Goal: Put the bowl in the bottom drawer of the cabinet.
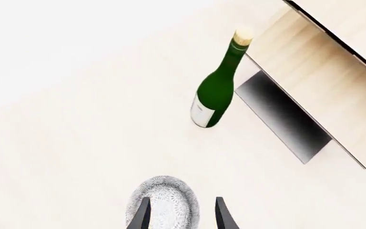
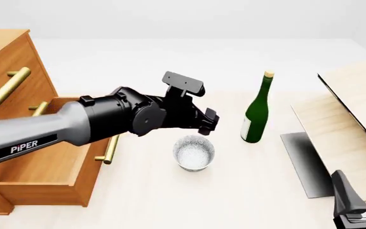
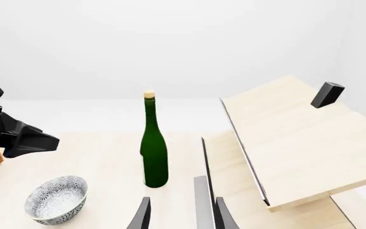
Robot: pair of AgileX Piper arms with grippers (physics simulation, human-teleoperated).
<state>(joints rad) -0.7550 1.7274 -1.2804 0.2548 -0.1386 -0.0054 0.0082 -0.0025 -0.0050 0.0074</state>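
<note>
Left wrist view: left gripper [image 1: 181,217] fingers spread moderately, holding nothing, one fingertip over the bowl [image 1: 162,202] rim, the other off to its side; contact not clear. Beyond stands the green bottle [image 1: 218,88], upright, label low, cork on top, apart from the bowl. A dark grey panel [image 1: 283,117] and pale wooden boards [image 1: 326,71] sit past the bottle. Front view: left arm reaches from the left over the table [image 2: 170,200], its gripper [image 2: 208,121] just above the far side of the bowl [image 2: 194,152]; finger gap can't be read here. Bowl sits upright on the table, right of the cabinet [image 2: 5,95] and near the bottom drawer [image 2: 43,176], which is pulled open; bowl outside it. Bottle [image 2: 256,112] stands right of and farther than the bowl. Right gripper [image 2: 361,193] low at near right, fingers apart, empty. Right wrist view: right gripper [image 3: 181,214] fingers parted a moderate width, nothing between. Bowl [image 3: 55,199] to the left, bottle [image 3: 153,148] ahead, boards [image 3: 297,143] right, small dark block [image 3: 327,94] on the upper board.
</note>
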